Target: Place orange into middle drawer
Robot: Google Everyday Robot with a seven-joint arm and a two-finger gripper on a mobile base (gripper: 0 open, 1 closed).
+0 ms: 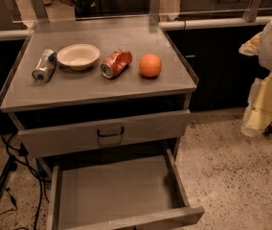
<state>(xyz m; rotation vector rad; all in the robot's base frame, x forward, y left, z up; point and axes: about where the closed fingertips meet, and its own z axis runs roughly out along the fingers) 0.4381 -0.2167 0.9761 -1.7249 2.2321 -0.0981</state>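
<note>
The orange sits on the cabinet top, just beside the crushed soda can — not yet picked up. Below, the middle drawer stands pulled wide open, and I see nothing lying in it. The gripper hangs at the right edge, well apart from the fruit — released or clenched, I cannot tell. Drawer's ready; the reach, grasp, carry and drop all remain.

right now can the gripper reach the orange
Probably yes: the orange lies uncovered on the cabinet top, apart from the crushed can, and the gripper hangs at the picture's right edge with nothing between.
</note>
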